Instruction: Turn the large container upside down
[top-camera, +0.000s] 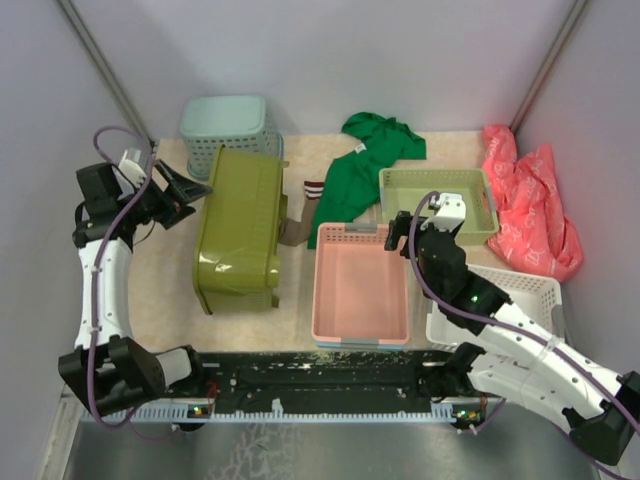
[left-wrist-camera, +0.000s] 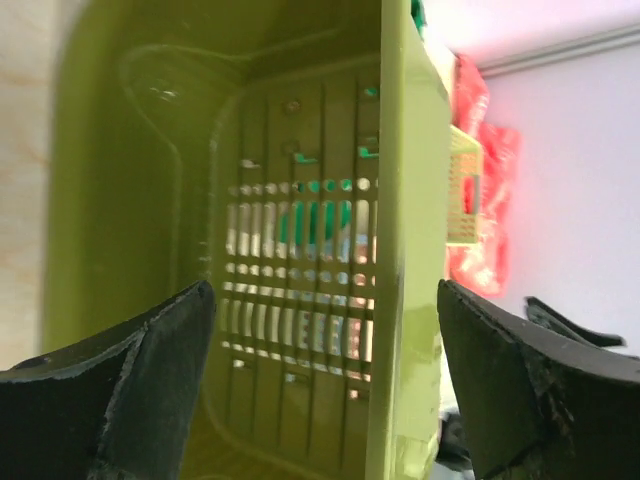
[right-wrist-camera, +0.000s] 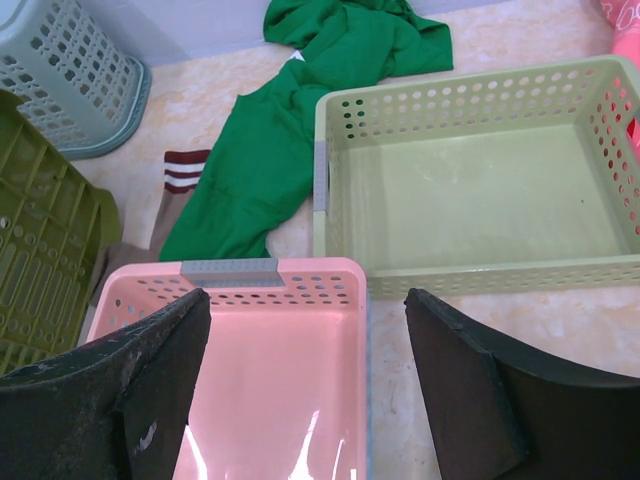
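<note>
No lettering, label, brand mark, number or sign can be read on anything in view.

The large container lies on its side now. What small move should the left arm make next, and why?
Probably ease the left gripper forward and close on the large container's wall edge. The container rests on its side, opening toward that gripper, slotted base facing the pink tray; the jaws are open and hold nothing. A grip there would let the arm roll the opening down.
</note>
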